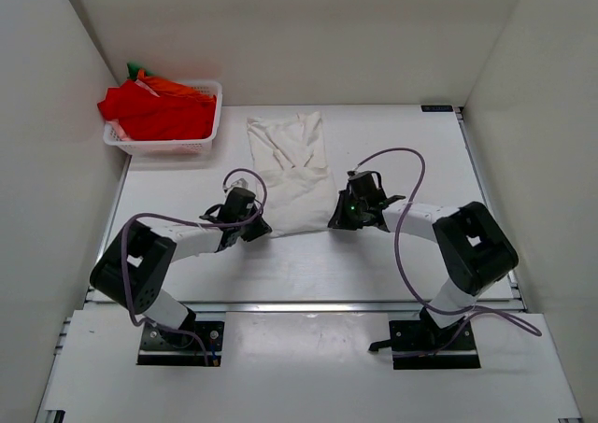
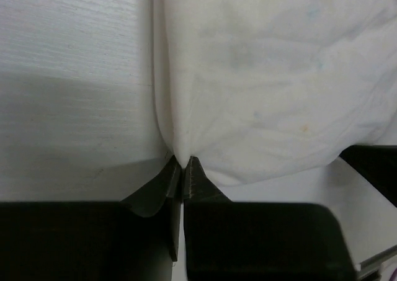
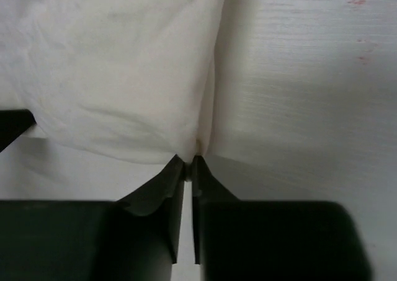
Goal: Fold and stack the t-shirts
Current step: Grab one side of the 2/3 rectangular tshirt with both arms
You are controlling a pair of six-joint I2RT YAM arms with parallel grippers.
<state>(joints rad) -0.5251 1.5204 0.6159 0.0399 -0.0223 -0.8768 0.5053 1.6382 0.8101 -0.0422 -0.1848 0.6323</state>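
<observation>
A white t-shirt (image 1: 294, 176) lies narrowed lengthwise in the middle of the table, its near end between the two arms. My left gripper (image 1: 264, 227) pinches the shirt's near left corner; in the left wrist view the cloth (image 2: 260, 82) gathers into the shut fingertips (image 2: 183, 164). My right gripper (image 1: 334, 219) pinches the near right corner, where the cloth (image 3: 118, 70) puckers into the shut tips (image 3: 188, 164). Red, orange and green t-shirts (image 1: 161, 105) lie heaped in the basket at the back left.
A white plastic lattice basket (image 1: 163, 146) stands at the table's back left corner against the wall. White walls close in the left, back and right sides. Purple cables loop over both arms.
</observation>
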